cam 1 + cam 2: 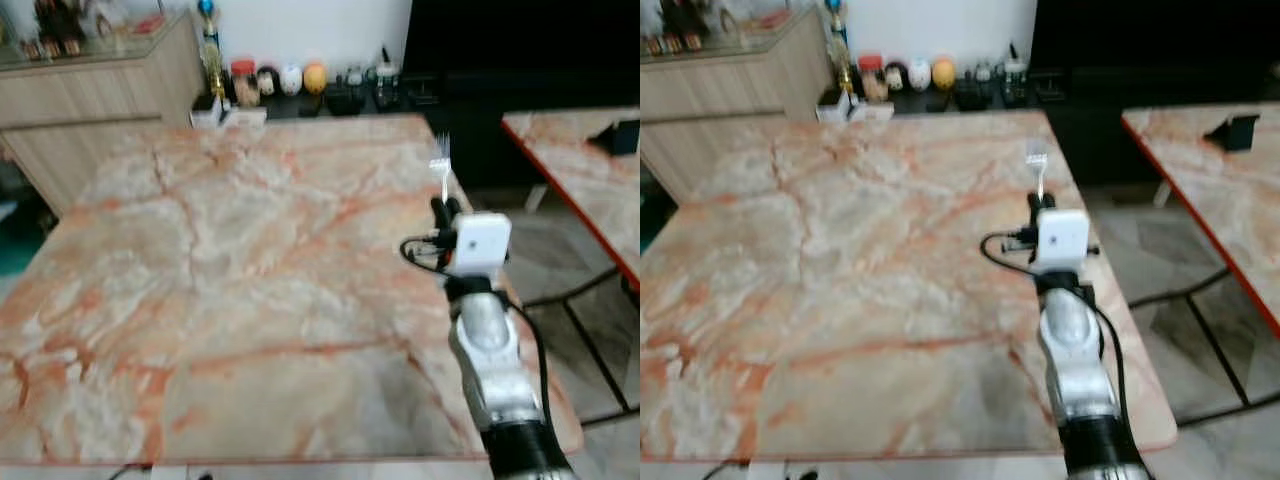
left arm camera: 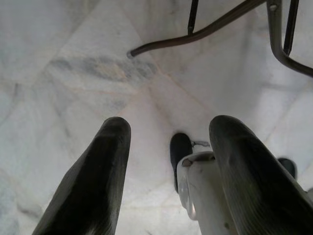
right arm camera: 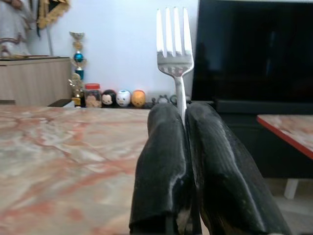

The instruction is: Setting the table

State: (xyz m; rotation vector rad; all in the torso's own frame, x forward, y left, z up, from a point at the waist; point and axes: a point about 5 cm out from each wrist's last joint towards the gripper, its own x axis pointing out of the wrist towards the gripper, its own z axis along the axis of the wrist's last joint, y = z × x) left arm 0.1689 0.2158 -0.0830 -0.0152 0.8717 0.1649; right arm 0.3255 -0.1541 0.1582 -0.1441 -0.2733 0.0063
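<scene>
Right wrist view: your right hand (image 3: 185,147) has its fingers pressed together on the handle of a fork (image 3: 174,44), tines pointing up beyond the fingertips.
Surface: the marble surface (image 1: 230,270) spreads to the left of that hand and ahead of it; the hand hangs over its right side.
Room: beyond the hand, a row of small jars and figurines (image 1: 275,80) sits past the far edge, a wooden cabinet (image 1: 90,95) far left.
Edges: the right edge runs just beside the hand; a second surface (image 1: 1210,170) stands well apart across bare floor.
Left hand (image 2: 171,171): fingers apart, over pale floor tiles (image 2: 58,73).
</scene>
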